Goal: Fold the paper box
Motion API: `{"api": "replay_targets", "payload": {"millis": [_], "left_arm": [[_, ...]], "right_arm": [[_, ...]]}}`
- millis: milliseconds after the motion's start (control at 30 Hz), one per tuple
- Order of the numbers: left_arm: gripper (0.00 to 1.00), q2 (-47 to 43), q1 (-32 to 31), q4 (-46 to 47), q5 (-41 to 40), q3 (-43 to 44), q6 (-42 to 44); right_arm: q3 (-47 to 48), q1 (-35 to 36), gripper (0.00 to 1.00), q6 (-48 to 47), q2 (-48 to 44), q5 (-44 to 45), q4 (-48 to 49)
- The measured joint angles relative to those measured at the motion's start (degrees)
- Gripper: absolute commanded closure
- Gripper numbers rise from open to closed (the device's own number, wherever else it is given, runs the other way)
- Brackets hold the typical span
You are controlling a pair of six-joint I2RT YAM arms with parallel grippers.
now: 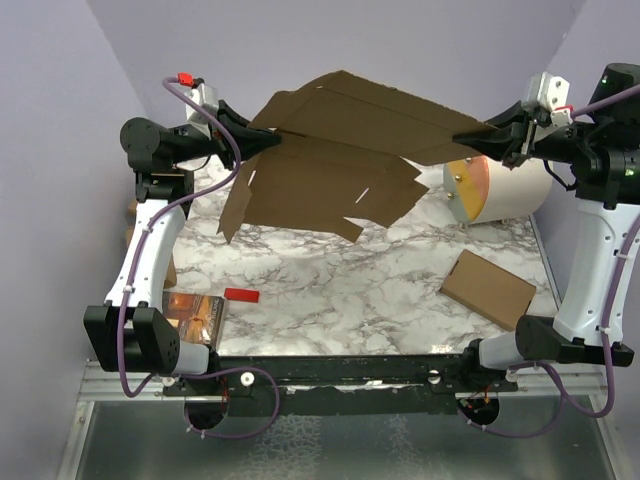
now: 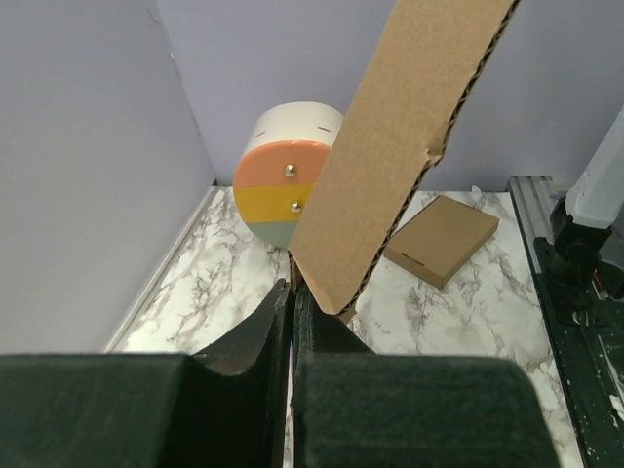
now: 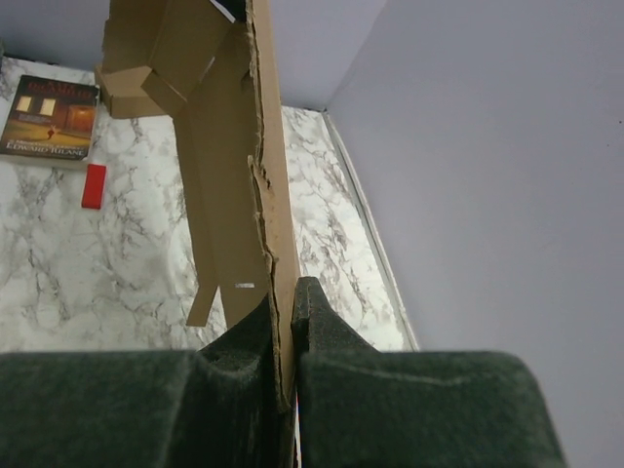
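The paper box [image 1: 340, 150] is a large flat sheet of brown corrugated cardboard, unfolded, held in the air above the marble table between both arms. Its flaps and tabs hang down toward the front left. My left gripper [image 1: 272, 140] is shut on the sheet's left edge. In the left wrist view the fingers [image 2: 268, 322] press together with a cardboard edge entering at their tips, and a panel of the paper box [image 2: 390, 166] rises to the upper right. My right gripper [image 1: 468, 135] is shut on the right corner. In the right wrist view the paper box [image 3: 229, 195] passes edge-on between my right gripper [image 3: 283, 302].
A cream cylinder [image 1: 495, 185] with an orange, yellow and pale green end [image 2: 283, 175] lies at the back right. A small flat cardboard box [image 1: 488, 288] lies at the right, also seen by the left wrist [image 2: 441, 239]. A book [image 1: 195, 318] and red block [image 1: 241, 295] lie front left.
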Motion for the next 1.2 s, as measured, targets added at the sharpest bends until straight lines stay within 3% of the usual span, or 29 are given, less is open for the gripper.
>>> {"api": "replay_targets", "payload": {"millis": [67, 100, 233, 400, 700, 833, 1033, 1200], "left_arm": [[0.68, 0.0, 0.1, 0.0, -0.2, 0.0, -0.1], [0.61, 0.0, 0.1, -0.1, -0.4, 0.0, 0.0], [0.49, -0.5, 1.6, -1.9, -4.6, 0.0, 0.1], [0.42, -4.3, 5.0, -7.3, -12.9, -0.9, 0.1], [0.41, -20.6, 6.4, -14.8, -26.4, -12.6, -0.7], [0.46, -25.3, 6.5, -18.7, -31.3, -19.4, -0.3], [0.45, -26.1, 7.2, -25.3, -36.8, -26.4, -0.3], [0.43, -21.9, 9.4, -18.4, -35.9, -37.6, -6.9]], "right_arm": [[0.0, 0.0, 0.99, 0.7, 0.0, 0.1, 0.6], [-0.3, 0.0, 0.99, 1.6, 0.0, 0.4, 1.4], [-1.6, 0.1, 0.99, 4.6, 0.0, 2.7, 3.2], [-4.4, 0.2, 0.99, 7.9, 0.0, 6.5, 4.5], [-6.2, 0.1, 0.99, 18.8, 0.0, 10.6, 10.3], [-6.2, 0.1, 0.99, 23.1, 0.0, 12.0, 12.9], [-6.5, 0.0, 0.99, 28.5, 0.0, 13.5, 16.3], [-7.5, -0.3, 0.99, 32.0, 0.0, 13.5, 18.3]]}}
